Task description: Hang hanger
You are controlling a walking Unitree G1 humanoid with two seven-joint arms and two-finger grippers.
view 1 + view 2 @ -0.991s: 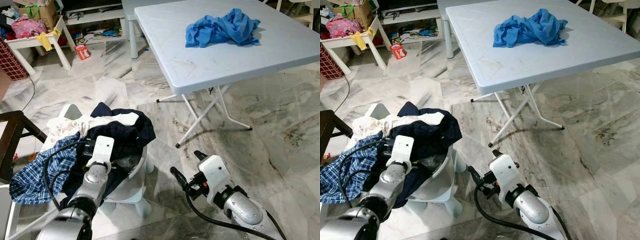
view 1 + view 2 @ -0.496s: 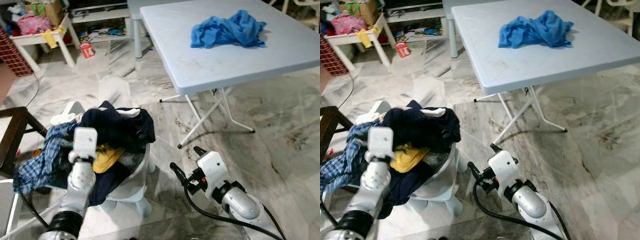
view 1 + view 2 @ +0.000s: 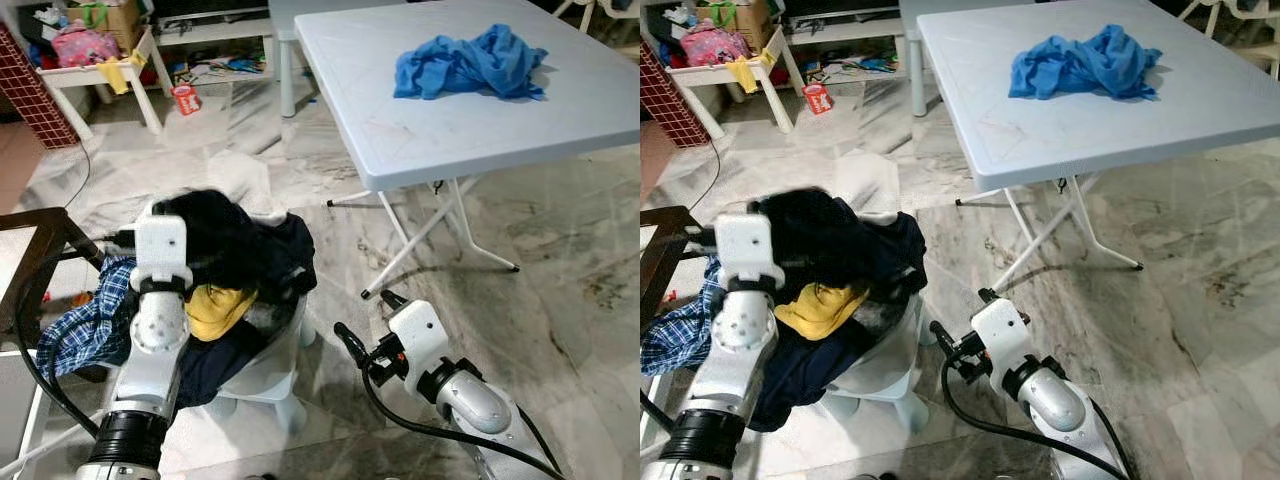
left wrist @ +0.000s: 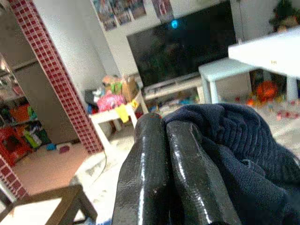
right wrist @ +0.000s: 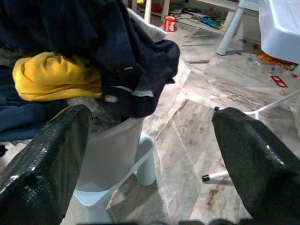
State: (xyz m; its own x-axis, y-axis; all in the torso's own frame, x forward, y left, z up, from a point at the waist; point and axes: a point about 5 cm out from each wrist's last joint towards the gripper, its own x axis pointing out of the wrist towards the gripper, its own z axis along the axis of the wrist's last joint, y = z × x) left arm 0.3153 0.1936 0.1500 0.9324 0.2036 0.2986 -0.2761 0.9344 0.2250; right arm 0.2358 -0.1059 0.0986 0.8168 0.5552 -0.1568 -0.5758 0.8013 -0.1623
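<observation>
The left hand (image 4: 164, 173) is clamped on a dark navy garment (image 3: 225, 240), lifting it off the laundry pile, likely hunting for a hanger beneath. The right hand (image 5: 150, 154) hangs open just beside the basket (image 3: 890, 350), empty.

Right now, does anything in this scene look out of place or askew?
Yes. The white plastic laundry basket is overfilled: a blue checked shirt spills over its side. The left gripper is shut on a dark navy garment, not a hanger. A crumpled blue cloth lies on the pale folding table.
</observation>
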